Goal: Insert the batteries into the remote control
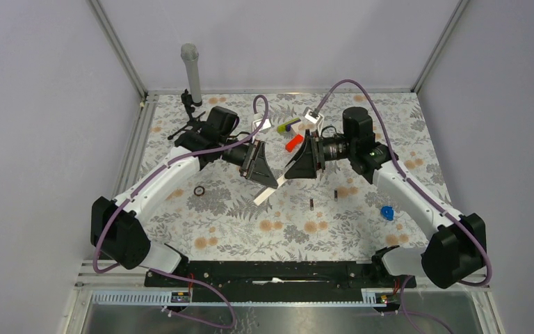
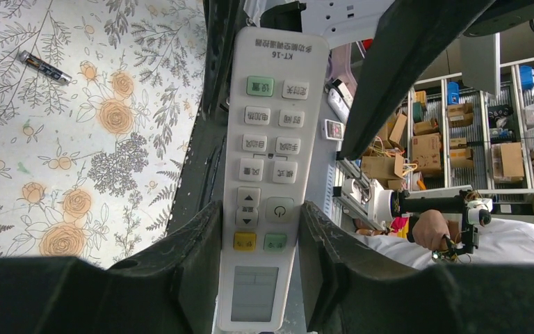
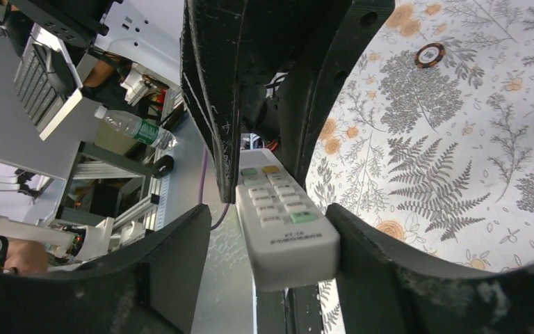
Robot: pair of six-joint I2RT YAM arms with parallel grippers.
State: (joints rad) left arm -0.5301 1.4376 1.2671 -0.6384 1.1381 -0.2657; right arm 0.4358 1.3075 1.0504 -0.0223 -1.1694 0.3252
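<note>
The remote control (image 2: 270,174) is a slim white bar with buttons facing my left wrist camera. My left gripper (image 2: 261,216) is shut on its display end and holds it above the table (image 1: 236,223). In the top view the remote (image 1: 264,194) slants between both grippers. My right gripper (image 3: 270,216) is open around the remote's far end (image 3: 288,233): one finger (image 3: 361,243) is against its side, and a gap shows on the other side. Two small dark batteries (image 1: 311,203) (image 1: 334,194) lie on the table below the right gripper (image 1: 288,174). One battery shows in the left wrist view (image 2: 44,67).
A small dark ring (image 1: 199,191) lies left of the remote and shows in the right wrist view (image 3: 430,54). A red block (image 1: 293,143) and a yellow-purple piece (image 1: 288,126) lie at the back. A blue piece (image 1: 387,212) lies right. A grey post (image 1: 191,69) stands back left.
</note>
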